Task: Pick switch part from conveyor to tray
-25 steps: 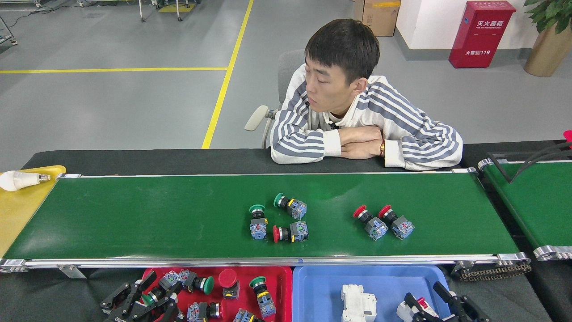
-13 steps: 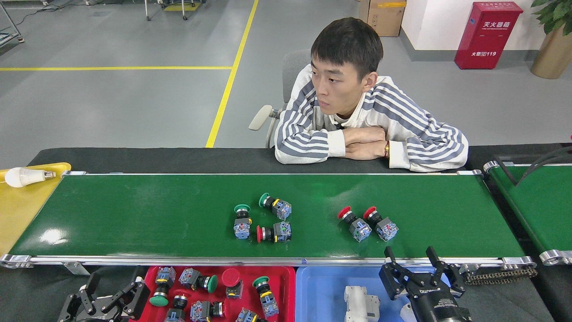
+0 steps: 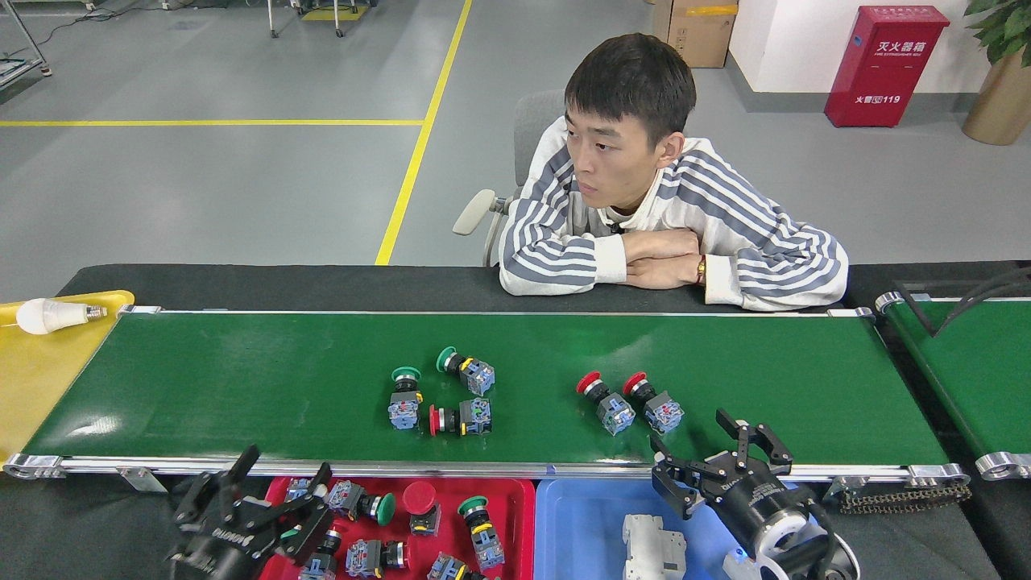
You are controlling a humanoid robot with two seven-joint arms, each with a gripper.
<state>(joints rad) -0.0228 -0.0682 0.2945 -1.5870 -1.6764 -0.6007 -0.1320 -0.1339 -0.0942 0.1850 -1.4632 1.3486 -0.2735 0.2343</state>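
Note:
The conveyor (image 3: 242,387), a wide dark-green belt, carries several switch parts. A green-capped one (image 3: 403,399), another green one (image 3: 465,370) and a red one (image 3: 459,417) cluster at mid-belt. Two red-capped ones (image 3: 606,400) (image 3: 654,403) lie side by side to their right. My right gripper (image 3: 699,441) is open over the belt's near edge, just right of and nearer than that red pair. Open too, my left gripper (image 3: 286,469) hovers over the left end of the red tray (image 3: 519,503), which holds several switch parts.
A blue tray (image 3: 580,524) with a white part (image 3: 648,548) sits right of the red one. A person (image 3: 644,234) leans on the black table behind the belt. A yellow tray (image 3: 32,379) with a light bulb (image 3: 48,316) is at left, a second green belt (image 3: 975,362) at right.
The switch parts have drifted left along the belt. My right gripper rose from the blue tray to the belt's near edge. My left gripper came up and to the right over the red tray.

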